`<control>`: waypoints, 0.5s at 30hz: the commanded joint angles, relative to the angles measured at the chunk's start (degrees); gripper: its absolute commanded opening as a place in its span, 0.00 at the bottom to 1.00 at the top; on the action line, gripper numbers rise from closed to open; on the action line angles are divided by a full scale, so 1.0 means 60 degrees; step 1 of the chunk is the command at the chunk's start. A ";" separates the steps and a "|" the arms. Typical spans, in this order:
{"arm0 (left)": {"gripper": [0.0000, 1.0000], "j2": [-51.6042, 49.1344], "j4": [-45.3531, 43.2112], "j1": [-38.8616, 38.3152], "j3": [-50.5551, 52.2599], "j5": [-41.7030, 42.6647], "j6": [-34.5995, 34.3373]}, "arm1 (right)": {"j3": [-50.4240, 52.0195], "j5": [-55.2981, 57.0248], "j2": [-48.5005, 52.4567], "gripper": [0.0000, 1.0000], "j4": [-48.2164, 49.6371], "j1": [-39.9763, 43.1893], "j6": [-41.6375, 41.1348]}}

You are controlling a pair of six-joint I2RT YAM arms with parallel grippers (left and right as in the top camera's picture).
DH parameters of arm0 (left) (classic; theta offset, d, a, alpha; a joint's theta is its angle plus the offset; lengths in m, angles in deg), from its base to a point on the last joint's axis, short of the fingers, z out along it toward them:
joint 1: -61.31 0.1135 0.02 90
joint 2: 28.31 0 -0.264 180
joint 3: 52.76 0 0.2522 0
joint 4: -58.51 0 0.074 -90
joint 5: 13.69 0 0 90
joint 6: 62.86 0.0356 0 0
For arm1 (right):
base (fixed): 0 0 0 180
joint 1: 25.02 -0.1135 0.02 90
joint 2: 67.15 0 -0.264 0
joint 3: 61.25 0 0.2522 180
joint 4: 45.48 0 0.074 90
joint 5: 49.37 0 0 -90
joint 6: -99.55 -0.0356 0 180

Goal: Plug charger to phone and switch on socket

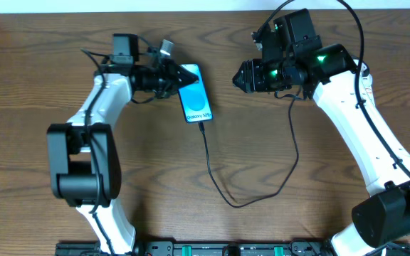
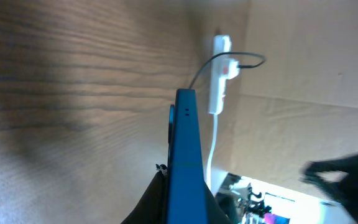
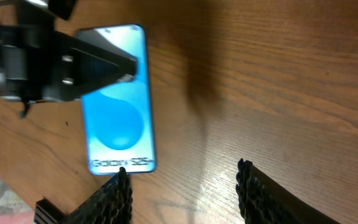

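My left hand (image 1: 176, 77) grips the phone (image 1: 194, 94) above the surface (image 1: 48, 57), the charger (image 1: 216, 178) seems already in its bottom; my right hand (image 3: 182, 190) is released, and must next press the socket (image 2: 219, 74) switch

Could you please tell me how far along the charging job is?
Looks done: the charger meets the bottom edge of the phone. In hand: the left gripper clamps the phone; the right gripper is open. Left: the socket switch, whose state I cannot tell.
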 commanded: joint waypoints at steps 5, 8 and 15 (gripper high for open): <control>0.07 -0.1151 -0.0295 -0.0153 -0.0102 -0.0222 0.0561 | -0.0076 0.0255 -0.0208 0.53 -0.0273 0.0029 0.0197; 0.07 -0.1548 -0.0517 -0.0157 -0.0102 -0.0222 0.0561 | -0.0076 0.0350 -0.0208 0.53 -0.0375 0.0033 0.0197; 0.07 -0.2226 -0.0743 -0.0157 -0.0102 -0.0270 0.0557 | -0.0076 0.0401 -0.0208 0.53 -0.0397 0.0025 0.0197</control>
